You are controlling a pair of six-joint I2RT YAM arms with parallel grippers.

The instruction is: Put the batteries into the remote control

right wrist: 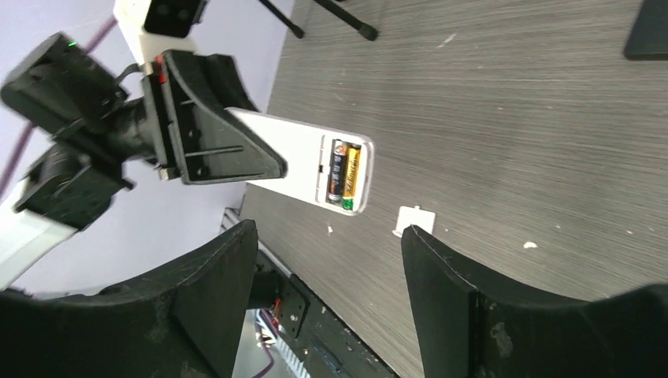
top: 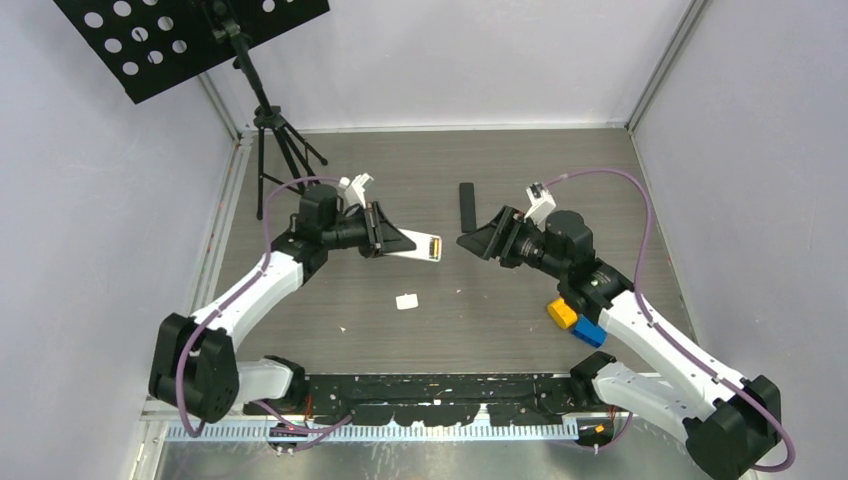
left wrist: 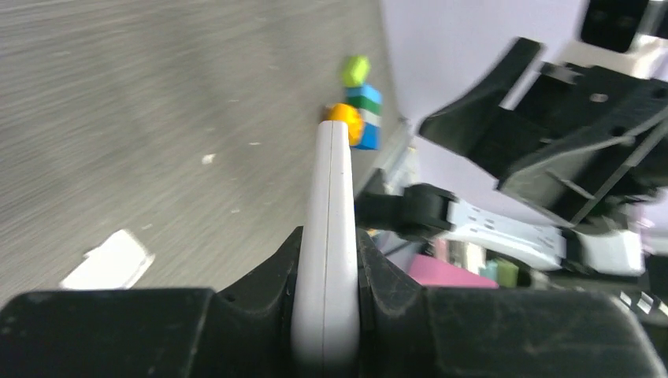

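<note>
Nearest, a yellow block (top: 562,313) and a blue block (top: 589,332) sit by the right arm; a small white cover (top: 407,301) lies on the table (top: 330,300). At the cover's 12 o'clock the left tool (top: 398,241) clamps the remote control (top: 426,247), batteries (right wrist: 343,173) in its open bay. At the remote's 3 o'clock the right tool (top: 470,243) gapes empty, with a black strip (top: 466,205) beyond at 12

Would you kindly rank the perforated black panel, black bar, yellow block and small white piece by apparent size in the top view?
1. perforated black panel (raised, nearer the camera)
2. black bar and yellow block: close, not ranked
3. small white piece
</note>
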